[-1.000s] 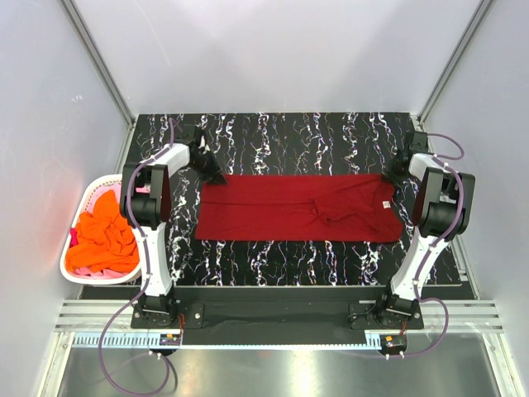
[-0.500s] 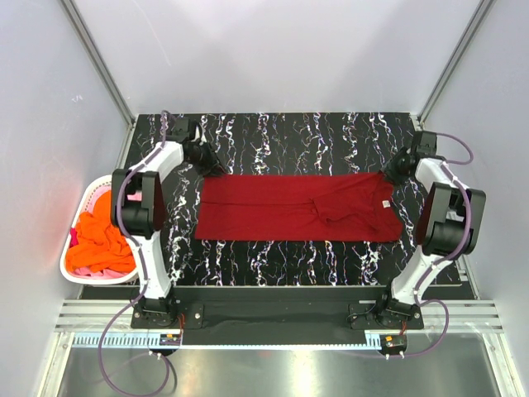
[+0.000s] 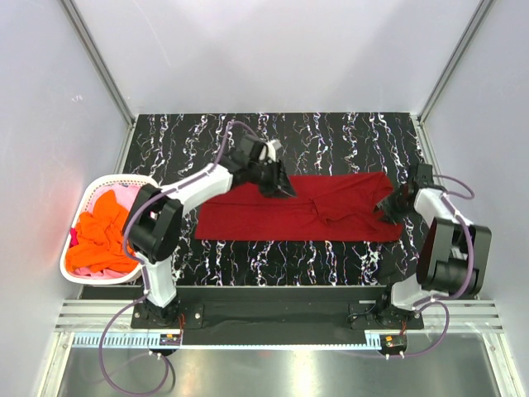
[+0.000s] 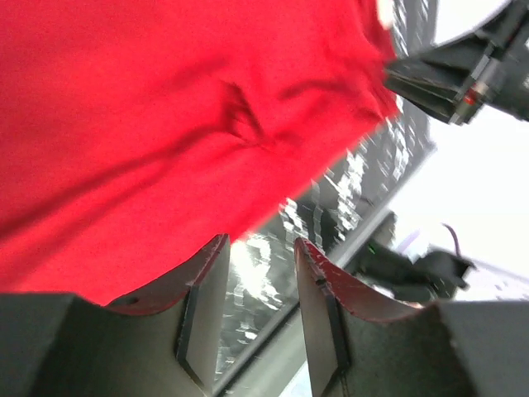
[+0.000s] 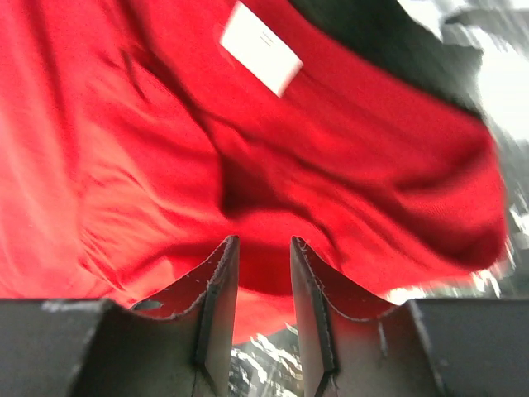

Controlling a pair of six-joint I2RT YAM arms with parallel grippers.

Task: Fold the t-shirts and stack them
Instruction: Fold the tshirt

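Observation:
A dark red t-shirt (image 3: 331, 211) lies spread in a long strip across the middle of the table, with bunched folds near its middle. My left gripper (image 3: 279, 185) is over the shirt's back edge near the middle. In the left wrist view the gripper (image 4: 260, 244) is open and empty, with the red cloth (image 4: 165, 124) beyond it. My right gripper (image 3: 391, 206) is at the shirt's right end. In the right wrist view the gripper (image 5: 263, 241) is open and empty just over the red cloth (image 5: 165, 165), near its white label (image 5: 260, 48). An orange shirt (image 3: 103, 236) and pink cloth (image 3: 126, 193) lie in the basket.
A white plastic basket (image 3: 91, 192) stands off the table's left edge. The black marbled table (image 3: 331, 136) ends at grey walls behind and at both sides. My right arm (image 4: 463, 74) shows in the left wrist view.
My left gripper has swung from the shirt's back left corner rightward to its middle. My right gripper has moved from the back right corner nearer, to the shirt's right end.

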